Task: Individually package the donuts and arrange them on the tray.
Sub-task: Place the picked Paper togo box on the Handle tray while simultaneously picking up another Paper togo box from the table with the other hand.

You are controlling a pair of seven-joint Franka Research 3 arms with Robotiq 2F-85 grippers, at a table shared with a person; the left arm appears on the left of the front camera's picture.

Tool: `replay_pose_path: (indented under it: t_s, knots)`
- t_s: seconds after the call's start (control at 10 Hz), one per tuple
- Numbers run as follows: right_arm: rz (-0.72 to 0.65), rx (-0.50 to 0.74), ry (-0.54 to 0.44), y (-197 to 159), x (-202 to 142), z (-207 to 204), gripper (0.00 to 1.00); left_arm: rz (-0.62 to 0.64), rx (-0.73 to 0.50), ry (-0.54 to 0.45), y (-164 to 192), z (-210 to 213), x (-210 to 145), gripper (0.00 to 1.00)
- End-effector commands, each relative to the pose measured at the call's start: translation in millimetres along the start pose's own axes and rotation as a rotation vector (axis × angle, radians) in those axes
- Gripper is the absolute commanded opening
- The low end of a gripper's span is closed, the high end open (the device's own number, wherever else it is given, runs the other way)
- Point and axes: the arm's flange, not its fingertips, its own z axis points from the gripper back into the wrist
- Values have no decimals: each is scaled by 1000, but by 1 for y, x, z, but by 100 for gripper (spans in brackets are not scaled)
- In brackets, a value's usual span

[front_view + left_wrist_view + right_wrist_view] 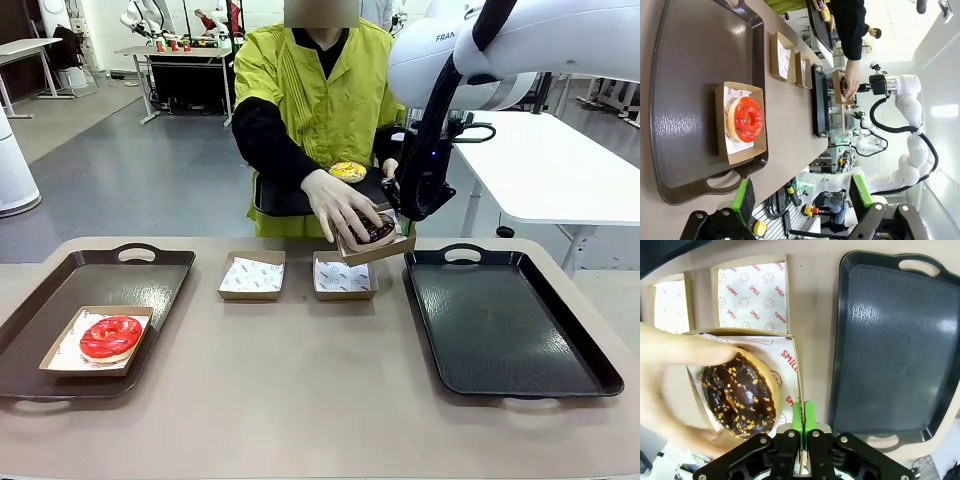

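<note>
Donuts sit in three spots. At eight o'clock on the desk (300, 410), the red donut (110, 337) lies in a shallow cardboard box (58, 362) lined with printed paper, on the near part of the brown tray (60, 285). The left gripper (800, 187), seen from its own wrist camera, faces that tray from beyond one handle end, its green-padded fingers spread wide with nothing between them.

Toward eleven and twelve o'clock, near the desk's far edge, the left empty box (252, 275) and the right empty box (343, 277) stand side by side, close but apart, each lined with smile-print paper.

Beyond the far edge at twelve o'clock, the yellow donut (347, 171) rests on a dark tray (285, 200) in front of the person.

At one o'clock the chocolate donut (740, 397), scattered with nut bits, lies in the held box (385, 250), which is tilted and raised over the right empty box's far corner. The person's hand (338, 205) rests on top of this donut, fingers draped over it. The right gripper (803, 407) has its pads pressed together on the box's rim, pinching the cardboard at the corner nearest the black tray (510, 330), which lies at three o'clock, just beside the box.
</note>
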Motion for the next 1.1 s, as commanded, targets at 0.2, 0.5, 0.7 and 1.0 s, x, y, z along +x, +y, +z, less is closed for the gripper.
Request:
replay_pose_path:
  t_s: [0.2, 0.5, 0.7, 1.0]
  knots:
    - [-6, 6, 5, -2, -3, 1, 0, -10, -14, -3, 0, 2, -1, 99]
    - [-6, 6, 5, -2, -3, 1, 0, -10, -14, -3, 0, 2, -1, 99]
    - [0, 0, 0, 0, 0, 0, 2, 0, 0, 0, 0, 0, 0, 99]
    - [5, -31, -16, -69, -32, 7, 2, -27, 89, 94, -56, -36, 36, 99]
